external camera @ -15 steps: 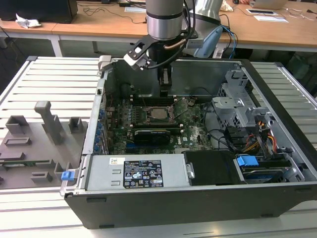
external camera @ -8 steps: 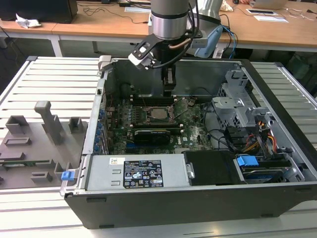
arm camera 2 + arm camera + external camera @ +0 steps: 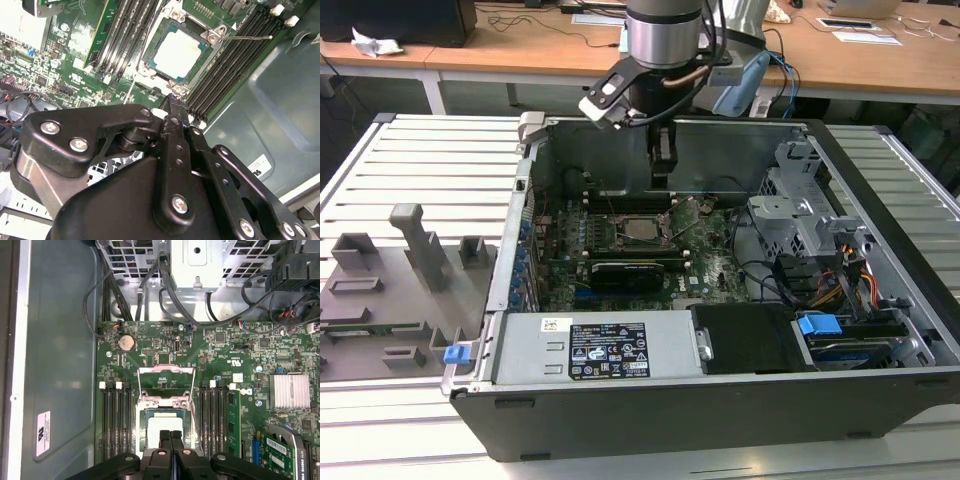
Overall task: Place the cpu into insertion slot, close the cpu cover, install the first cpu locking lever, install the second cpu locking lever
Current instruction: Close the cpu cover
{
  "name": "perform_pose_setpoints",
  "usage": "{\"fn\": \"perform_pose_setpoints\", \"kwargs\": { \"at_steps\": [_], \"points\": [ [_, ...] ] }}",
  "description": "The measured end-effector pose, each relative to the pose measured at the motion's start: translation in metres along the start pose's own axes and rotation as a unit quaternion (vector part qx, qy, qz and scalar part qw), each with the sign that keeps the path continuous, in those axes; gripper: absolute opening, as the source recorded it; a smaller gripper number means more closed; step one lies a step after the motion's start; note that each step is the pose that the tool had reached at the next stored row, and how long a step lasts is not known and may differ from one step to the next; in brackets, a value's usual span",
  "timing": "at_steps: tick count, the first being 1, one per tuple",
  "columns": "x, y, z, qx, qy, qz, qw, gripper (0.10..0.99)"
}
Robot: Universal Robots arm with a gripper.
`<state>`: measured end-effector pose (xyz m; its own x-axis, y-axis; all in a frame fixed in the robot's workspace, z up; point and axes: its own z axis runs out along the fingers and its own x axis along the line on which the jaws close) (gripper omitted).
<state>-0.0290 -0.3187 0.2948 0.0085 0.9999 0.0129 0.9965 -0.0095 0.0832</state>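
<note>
At the centre of the exterior view the cpu already sits in the slot; the cover stands raised and a lever free, so closing and both levers remain; the gripper, fingers together and empty, hovers just above.

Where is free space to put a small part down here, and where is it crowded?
Free: the slatted table on the exterior view's left, beyond the grey fixture tray, and its strip on the right past the case. Crowded: the cable bundle near the drive cage, and the insertion slot by the gripper.
</note>
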Motion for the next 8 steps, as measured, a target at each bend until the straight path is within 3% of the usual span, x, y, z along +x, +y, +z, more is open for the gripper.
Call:
{"fn": "perform_pose_setpoints", "kwargs": {
  "at_steps": [3,8],
  "points": [
    [0.0000,0.0040,0.0000,0.0000,-0.0001,0.000,1.0000,0.106],
    [0.0001,0.0185,0.0018,0.0006,-0.0001,0.000,1.0000,0.106]
  ]
}}
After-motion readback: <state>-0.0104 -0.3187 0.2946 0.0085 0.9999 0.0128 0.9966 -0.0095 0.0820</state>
